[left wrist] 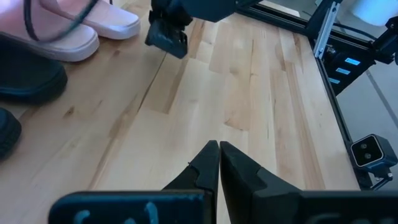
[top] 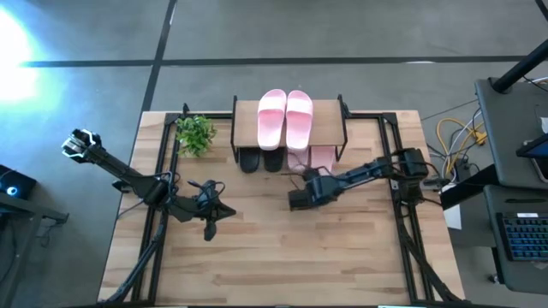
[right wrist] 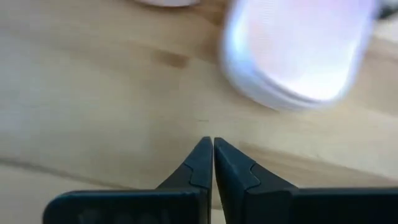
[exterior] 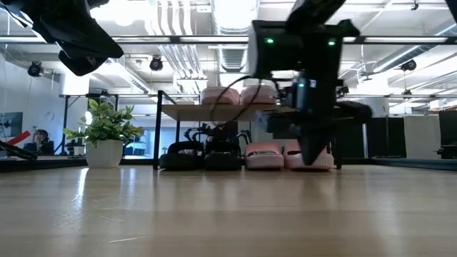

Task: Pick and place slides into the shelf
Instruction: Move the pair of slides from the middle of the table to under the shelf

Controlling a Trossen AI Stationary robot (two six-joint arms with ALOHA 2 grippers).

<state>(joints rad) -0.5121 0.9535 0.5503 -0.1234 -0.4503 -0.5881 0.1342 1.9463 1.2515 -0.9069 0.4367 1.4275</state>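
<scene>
The shelf (top: 330, 120) stands at the table's far edge. Two light pink slides (top: 285, 118) lie side by side on its wooden top board. Under the board sit two black slides (top: 261, 159) on the left and two more pink slides (top: 311, 157) on the right, heels toward the near edge. My right gripper (top: 294, 203) is shut and empty, low over the table just in front of the lower pink slides (right wrist: 298, 50). My left gripper (top: 209, 231) is also shut and empty, over the table left of centre, clear of the shelf.
A small potted plant (top: 195, 134) stands left of the shelf. Black frame rails (top: 402, 214) run along the table's left and right sides. Bare wood (top: 282, 257) stretches from both grippers to the near edge. Cables and equipment sit off the table to the right.
</scene>
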